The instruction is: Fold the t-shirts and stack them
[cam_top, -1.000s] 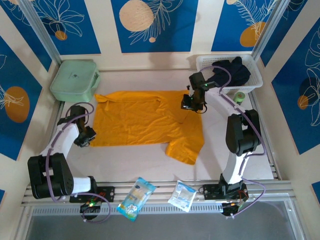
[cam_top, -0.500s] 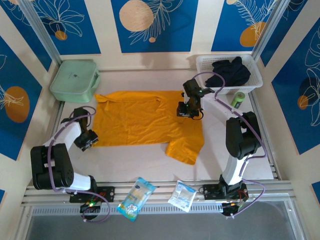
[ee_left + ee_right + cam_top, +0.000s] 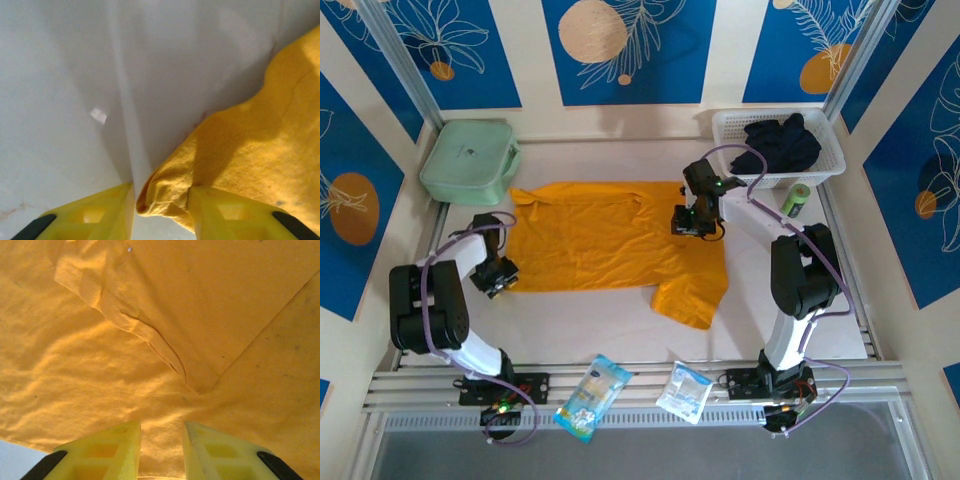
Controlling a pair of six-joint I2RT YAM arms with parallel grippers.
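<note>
With my left gripper [image 3: 160, 210] pinching the orange t-shirt's [image 3: 600, 240] near-left corner and my right gripper [image 3: 161, 452] partly open and empty above its right side, I'd lift evenly.

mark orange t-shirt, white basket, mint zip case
orange t-shirt [image 3: 590, 238]: top external view, middle of the spread cloth.
white basket [image 3: 728, 124]: top external view, left rim.
mint zip case [image 3: 468, 160]: top external view, lid centre.

Blue leaf-patterned wall panels [image 3: 625, 50] surround a pale table [image 3: 600, 320].
</note>
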